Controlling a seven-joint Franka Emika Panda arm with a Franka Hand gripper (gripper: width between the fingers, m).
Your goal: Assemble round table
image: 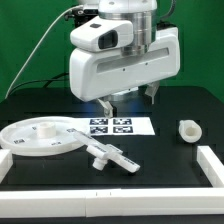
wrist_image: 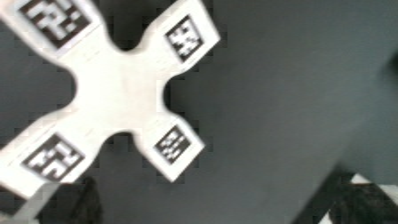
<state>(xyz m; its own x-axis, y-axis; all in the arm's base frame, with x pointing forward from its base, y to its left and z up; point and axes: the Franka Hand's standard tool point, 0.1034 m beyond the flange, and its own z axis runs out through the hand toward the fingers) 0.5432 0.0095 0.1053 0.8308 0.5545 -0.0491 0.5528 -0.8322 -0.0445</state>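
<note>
While the two-finger gripper (image: 130, 98) of the white robot arm is hanging above the black table (image: 170, 160), its fingers (image: 108, 100) are standing wide apart and gripping nothing, their tips hovering over the far edge of the thin flat white marker board (image: 120, 126) without touching it. The parts of the round table are all lying loose on the tabletop. The large rimmed white plastic round disc (image: 44, 138) is resting flat toward the exterior view's left, well apart from the gripper. The flat elongated white base piece (image: 112, 156) is lying just in front of the marker board, with one end close beside the disc's rim, though whether the two are touching is hard to tell. The short thick white cylinder leg (image: 187, 130) is sitting alone toward the exterior view's right. A white straight border rail (image: 211, 165) is running along the table's edge on that same side. The wrist view is showing a white cross-shaped piece (wrist_image: 125, 95) with a black-and-white square tag on each arm, probably the base piece, lying flat on the dark surface.
</note>
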